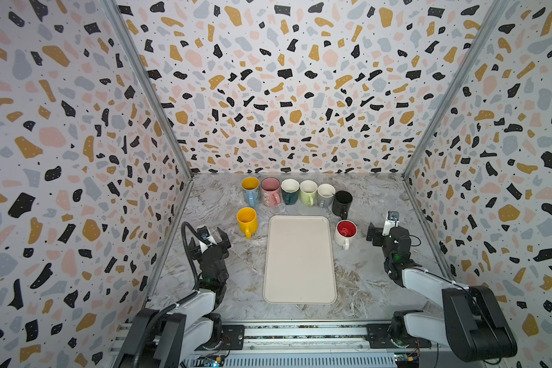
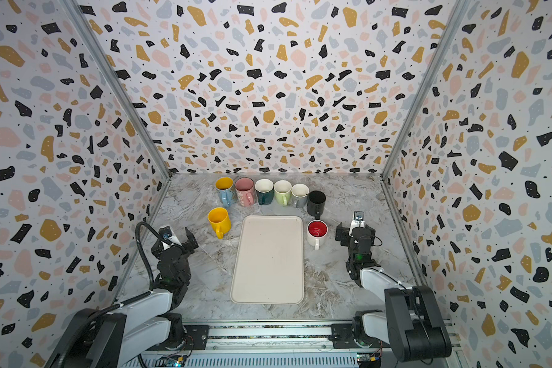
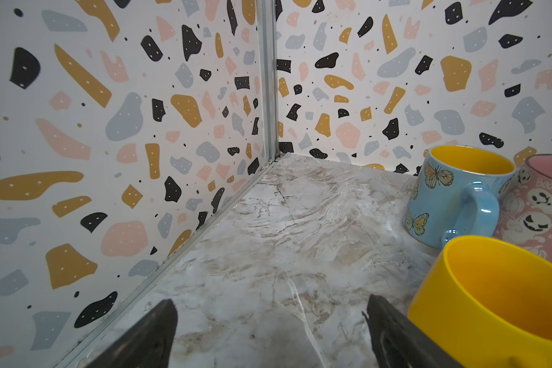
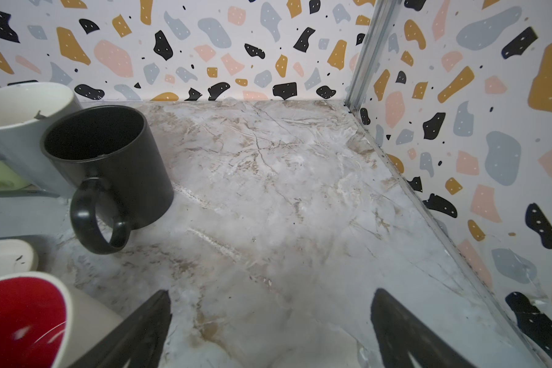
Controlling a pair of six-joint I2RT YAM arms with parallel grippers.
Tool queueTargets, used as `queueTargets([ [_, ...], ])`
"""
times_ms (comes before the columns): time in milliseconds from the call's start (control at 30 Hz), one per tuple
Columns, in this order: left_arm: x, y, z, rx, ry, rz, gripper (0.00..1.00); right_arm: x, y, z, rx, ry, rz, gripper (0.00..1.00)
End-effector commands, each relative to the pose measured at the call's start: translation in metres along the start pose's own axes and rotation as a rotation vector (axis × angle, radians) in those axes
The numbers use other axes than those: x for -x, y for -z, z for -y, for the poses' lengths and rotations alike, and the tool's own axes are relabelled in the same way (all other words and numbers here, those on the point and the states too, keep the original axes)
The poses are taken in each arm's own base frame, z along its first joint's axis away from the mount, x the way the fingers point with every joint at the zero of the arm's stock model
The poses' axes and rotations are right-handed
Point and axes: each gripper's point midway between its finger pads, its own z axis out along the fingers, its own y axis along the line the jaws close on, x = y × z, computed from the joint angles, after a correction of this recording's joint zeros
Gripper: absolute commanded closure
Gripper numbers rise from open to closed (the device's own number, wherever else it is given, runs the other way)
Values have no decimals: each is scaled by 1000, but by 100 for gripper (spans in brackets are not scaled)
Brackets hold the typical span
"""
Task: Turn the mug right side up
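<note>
Seen from above, a marble table [image 1: 380, 286] sits inside speckled walls, with a pale tray [image 1: 300, 259] lying flat at its centre. The white mug [image 1: 344, 232], red inside, stands upright with its mouth up on the table, just beside the tray's far right corner. Its handle points toward the near edge. The right gripper [image 1: 372, 234] is just to the right of this mug and not touching it. The right wrist view shows its jaws spread wide with only bare marble between them (the mug's red mouth shows beside one jaw). The left gripper [image 1: 220, 237] is on the left of the table near a yellow mug [image 1: 246, 220], which stands upright by the tray's far left corner. Its jaws are also wide apart and hold nothing. Along the back wall six more mugs stand upright in a row: blue mug [image 1: 250, 191], pink mug [image 1: 270, 191], teal mug [image 1: 290, 191], green mug [image 1: 308, 192], grey mug [image 1: 325, 195] and black mug [image 1: 342, 202].
</note>
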Motion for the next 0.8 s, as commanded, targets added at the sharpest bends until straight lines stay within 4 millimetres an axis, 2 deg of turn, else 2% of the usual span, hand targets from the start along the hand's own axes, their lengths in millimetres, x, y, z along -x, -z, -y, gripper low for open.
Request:
queueTargets([
  [0,25,-1,3,-23,39,123,7,26,10,-1,36,-25,195,1],
  [67,20,-3,7,-38,24,120,7,21,15,-1,53,-37,231,1],
  [233,8,-16,32,-133,-39,93,8,16,22,-7,94,-18,295,1],
  [400,1,-31,27,-87,-35,23,5,6,-5,-18,121,19,171,1],
  [500,2,-31,27,-87,-33,20,0,6,-3,-19,125,18,177,1],
  [767,1,-30,26,-83,-32,21,0,8,-2,-18,118,22,183,1],
])
